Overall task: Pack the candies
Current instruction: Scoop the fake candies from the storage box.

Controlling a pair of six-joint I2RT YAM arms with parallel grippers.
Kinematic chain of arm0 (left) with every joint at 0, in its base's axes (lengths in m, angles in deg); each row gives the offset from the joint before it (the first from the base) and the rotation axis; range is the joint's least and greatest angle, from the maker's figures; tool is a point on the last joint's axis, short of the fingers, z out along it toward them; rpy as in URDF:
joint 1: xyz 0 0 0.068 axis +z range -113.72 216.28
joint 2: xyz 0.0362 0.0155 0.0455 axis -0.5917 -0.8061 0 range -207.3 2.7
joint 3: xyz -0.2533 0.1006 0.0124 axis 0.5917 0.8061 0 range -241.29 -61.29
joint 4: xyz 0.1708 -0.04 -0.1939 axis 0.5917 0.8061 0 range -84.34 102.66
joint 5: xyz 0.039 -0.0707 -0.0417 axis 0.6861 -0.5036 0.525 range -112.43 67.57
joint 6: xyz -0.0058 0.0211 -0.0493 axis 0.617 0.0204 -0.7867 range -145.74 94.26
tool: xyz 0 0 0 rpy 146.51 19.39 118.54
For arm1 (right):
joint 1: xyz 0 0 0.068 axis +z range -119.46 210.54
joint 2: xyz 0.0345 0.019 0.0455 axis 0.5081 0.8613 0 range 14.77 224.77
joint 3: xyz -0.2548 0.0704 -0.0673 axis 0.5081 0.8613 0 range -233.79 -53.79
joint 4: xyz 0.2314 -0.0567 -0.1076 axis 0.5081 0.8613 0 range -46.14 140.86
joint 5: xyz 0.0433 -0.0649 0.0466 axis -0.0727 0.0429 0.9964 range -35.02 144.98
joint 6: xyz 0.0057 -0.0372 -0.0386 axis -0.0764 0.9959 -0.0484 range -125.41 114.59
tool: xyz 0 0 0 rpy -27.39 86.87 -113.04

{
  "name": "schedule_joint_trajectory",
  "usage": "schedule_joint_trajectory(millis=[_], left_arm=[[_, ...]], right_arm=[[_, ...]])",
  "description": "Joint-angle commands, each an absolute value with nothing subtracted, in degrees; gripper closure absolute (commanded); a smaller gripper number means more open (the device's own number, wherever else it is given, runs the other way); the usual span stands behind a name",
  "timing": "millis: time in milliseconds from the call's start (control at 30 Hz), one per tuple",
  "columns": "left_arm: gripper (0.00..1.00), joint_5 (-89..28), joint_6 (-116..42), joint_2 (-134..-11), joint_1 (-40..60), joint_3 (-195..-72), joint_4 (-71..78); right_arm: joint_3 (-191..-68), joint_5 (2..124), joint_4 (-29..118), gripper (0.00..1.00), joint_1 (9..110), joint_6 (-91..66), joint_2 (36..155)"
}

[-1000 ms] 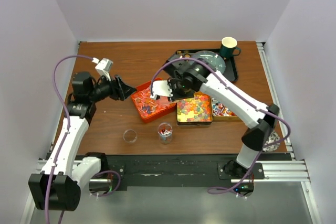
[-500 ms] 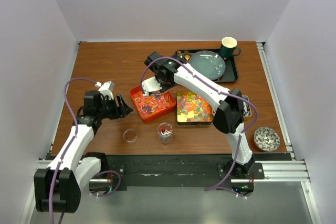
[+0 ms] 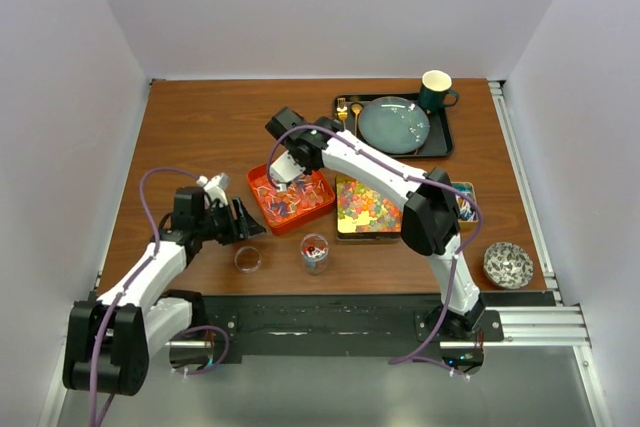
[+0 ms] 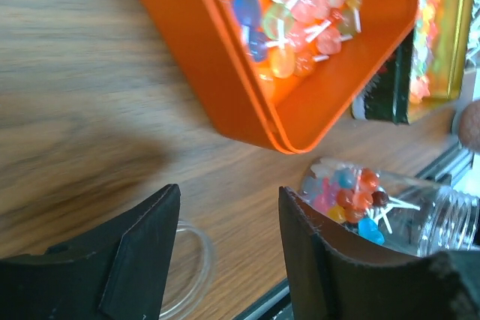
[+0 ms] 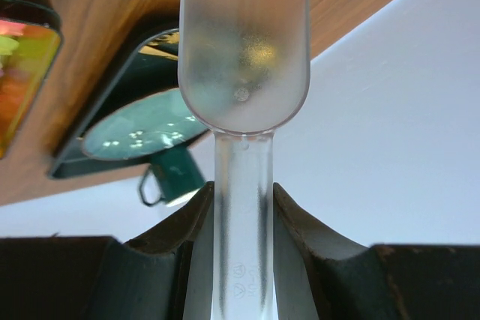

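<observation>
Looking down, we see the table (image 3: 200, 127) bearing an orange tray (image 4: 217, 58) and a gold tin (image 3: 371, 234), both full of candies (image 4: 289, 16). Our right gripper (image 5: 241, 207) pinches a clear scoop (image 5: 244, 50) over the tray's far edge. Our left gripper (image 4: 229, 222) hangs spread near a jar (image 3: 314, 252) holding a few candies.

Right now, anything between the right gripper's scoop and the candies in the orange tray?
Nothing visible. The right gripper is shut on the clear scoop, its bowl at the open orange tray's rim; the candies lie uncovered.
</observation>
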State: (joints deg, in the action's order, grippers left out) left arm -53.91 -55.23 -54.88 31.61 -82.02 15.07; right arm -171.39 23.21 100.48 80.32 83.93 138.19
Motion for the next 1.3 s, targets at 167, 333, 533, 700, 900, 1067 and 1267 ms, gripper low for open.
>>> schedule_joint_trajectory(millis=[167,333,533,700,900,1067,1267], left_arm=[[0.38,-49.32,-53.86,-51.18,23.1,-78.96,2.24],[0.38,-48.26,-56.23,-53.81,23.1,-77.03,-0.22],[0.38,-50.11,-58.78,-55.92,23.01,-75.36,-3.57],[0.39,-50.38,-59.48,-58.03,22.83,-74.48,-5.59],[0.39,-50.55,-59.93,-60.05,22.83,-73.69,-8.57],[0.39,-50.29,-60.19,-60.32,22.74,-73.16,-9.37],[0.39,-50.2,-60.1,-60.76,22.83,-73.07,-9.54]], right_arm=[[-165.59,14.64,89.83,1.0,81.07,100.04,138.52],[-164.79,14.29,88.24,1.0,80.99,102.96,139.83],[-163.74,16.66,89.47,1.0,81.42,102.44,139.75],[-161.37,19.03,93.24,1.0,82.48,100.15,137.38],[-158.03,21.5,96.59,1.0,84.59,96.55,133.96],[-159.87,21.5,99.05,1.0,84.59,94.09,134.74],[-163.21,21.67,99.93,1.0,83.01,93.12,137.55]])
